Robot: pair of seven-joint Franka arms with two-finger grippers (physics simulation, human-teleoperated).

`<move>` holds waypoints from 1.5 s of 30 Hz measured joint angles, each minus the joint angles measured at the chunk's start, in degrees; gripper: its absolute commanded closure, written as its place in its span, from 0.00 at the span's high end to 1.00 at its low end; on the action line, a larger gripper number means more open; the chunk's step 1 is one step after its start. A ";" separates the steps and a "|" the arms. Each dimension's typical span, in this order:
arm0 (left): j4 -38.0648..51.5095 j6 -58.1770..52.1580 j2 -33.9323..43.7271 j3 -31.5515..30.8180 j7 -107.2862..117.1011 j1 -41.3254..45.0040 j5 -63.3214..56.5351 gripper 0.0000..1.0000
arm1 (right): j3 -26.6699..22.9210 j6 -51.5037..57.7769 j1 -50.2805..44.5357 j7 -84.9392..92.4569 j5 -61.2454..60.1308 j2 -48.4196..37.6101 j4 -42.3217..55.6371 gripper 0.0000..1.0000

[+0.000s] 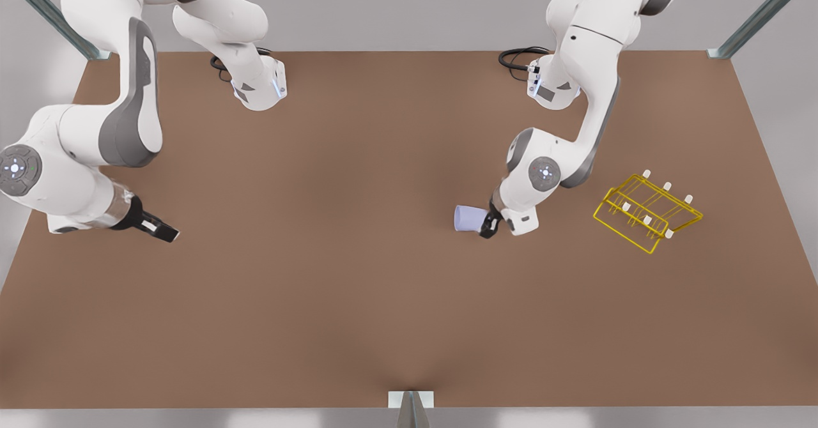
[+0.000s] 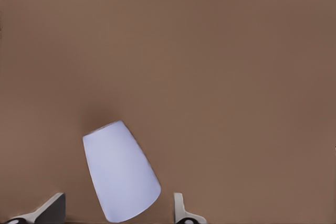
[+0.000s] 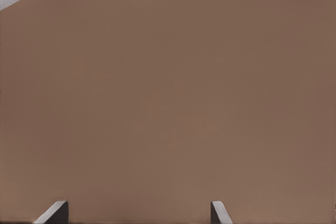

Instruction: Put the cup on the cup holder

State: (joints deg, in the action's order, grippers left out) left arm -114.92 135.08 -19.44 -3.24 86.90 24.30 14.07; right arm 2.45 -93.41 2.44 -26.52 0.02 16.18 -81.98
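The lavender-blue cup (image 1: 468, 218) lies on its side on the brown table, right of centre in the front view. My left gripper (image 1: 489, 225) is at the cup's end nearer the holder. In the left wrist view the cup (image 2: 119, 174) reaches in between the open left gripper (image 2: 119, 199), with a gap to each finger. The yellow wire cup holder (image 1: 623, 234) stands on the table further toward the front view's right, apart from cup and gripper. My right gripper (image 1: 160, 229) waits high over the table at the front view's left, open (image 3: 137, 211) and holding nothing.
Both arm bases (image 1: 259, 89) (image 1: 549, 92) stand along the table's far edge with black cables beside them. Metal frame posts (image 1: 760, 13) rise at the far corners. A small bracket (image 1: 411, 401) sits at the middle of the near edge.
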 measured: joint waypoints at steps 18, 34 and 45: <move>2.73 -2.25 -7.45 -1.19 29.28 2.32 -3.43 1.00 | 0.45 -0.27 -1.75 17.09 -0.35 0.07 0.21 1.00; 2.97 0.82 -11.14 -1.80 36.55 2.24 -4.13 1.00 | 0.34 -0.37 -1.65 24.22 -0.06 0.19 1.15 1.00; 3.08 2.60 -13.88 -2.90 38.75 2.32 -4.99 0.90 | 0.34 -0.48 -1.69 26.27 0.16 -0.35 0.94 1.00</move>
State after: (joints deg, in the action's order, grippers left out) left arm -111.84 137.69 -33.31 -6.15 125.65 26.62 9.08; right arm 2.79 -93.89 0.74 -0.25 0.19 15.83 -81.04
